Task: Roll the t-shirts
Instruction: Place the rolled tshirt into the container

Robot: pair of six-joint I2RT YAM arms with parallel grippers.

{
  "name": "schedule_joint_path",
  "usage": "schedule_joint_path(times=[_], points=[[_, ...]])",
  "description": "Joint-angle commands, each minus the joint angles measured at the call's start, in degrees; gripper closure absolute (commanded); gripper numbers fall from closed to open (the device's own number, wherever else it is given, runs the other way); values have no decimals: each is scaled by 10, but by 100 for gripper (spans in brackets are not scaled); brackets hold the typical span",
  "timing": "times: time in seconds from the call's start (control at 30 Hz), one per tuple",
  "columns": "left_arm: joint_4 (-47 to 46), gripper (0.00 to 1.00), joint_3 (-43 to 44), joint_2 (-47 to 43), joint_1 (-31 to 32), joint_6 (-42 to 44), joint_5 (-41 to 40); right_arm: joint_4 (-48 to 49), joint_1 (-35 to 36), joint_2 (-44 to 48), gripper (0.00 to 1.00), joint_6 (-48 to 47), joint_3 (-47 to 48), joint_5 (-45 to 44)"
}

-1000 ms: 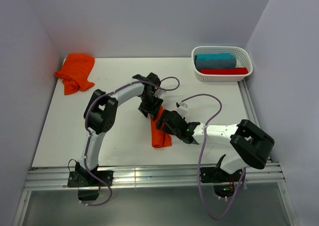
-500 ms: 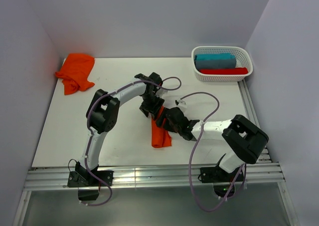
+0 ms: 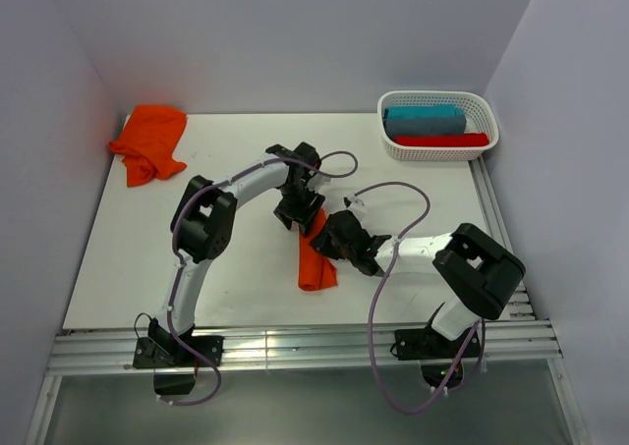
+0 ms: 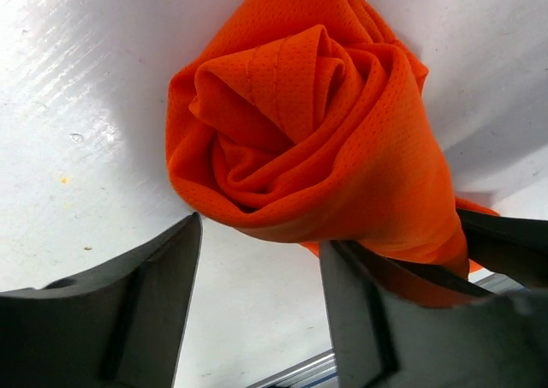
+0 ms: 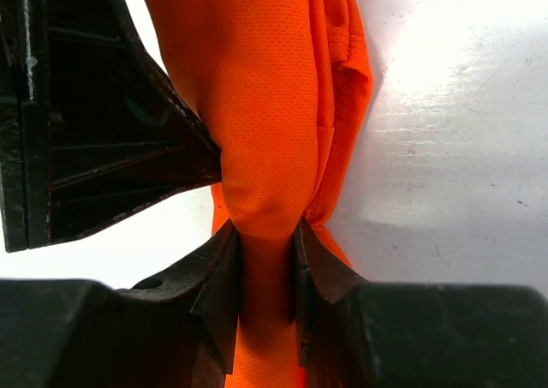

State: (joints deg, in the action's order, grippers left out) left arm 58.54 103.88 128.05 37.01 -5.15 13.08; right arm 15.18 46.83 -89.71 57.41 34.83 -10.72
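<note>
You had the right claw (image 5: 265,232) pinched on the rolled orange t-shirt (image 5: 257,105), fabric squeezed between its fingers. Left claw (image 4: 261,247) stood with fingers spread, the roll's spiral end just beyond its fingertips. Second t-shirt (image 3: 149,142) lay crumpled, well apart from both.

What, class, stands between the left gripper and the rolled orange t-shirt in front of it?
Nothing visible. The rolled t-shirt lies right at the left gripper's open fingers, with only bare table between them.
</note>
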Motion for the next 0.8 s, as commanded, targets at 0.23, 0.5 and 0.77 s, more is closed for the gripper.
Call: schedule_joint_path(times=[0.23,0.5,0.77], points=[[19,22,123,-4,-15,8,40,-54,-3,7,100,24,11,-19],[44,22,184,-82,-93,12,131,-73,-11,58,100,65,6,-33],[1,23,41,-262,-168,45,150,-83,-44,168,100,104,7,-60]])
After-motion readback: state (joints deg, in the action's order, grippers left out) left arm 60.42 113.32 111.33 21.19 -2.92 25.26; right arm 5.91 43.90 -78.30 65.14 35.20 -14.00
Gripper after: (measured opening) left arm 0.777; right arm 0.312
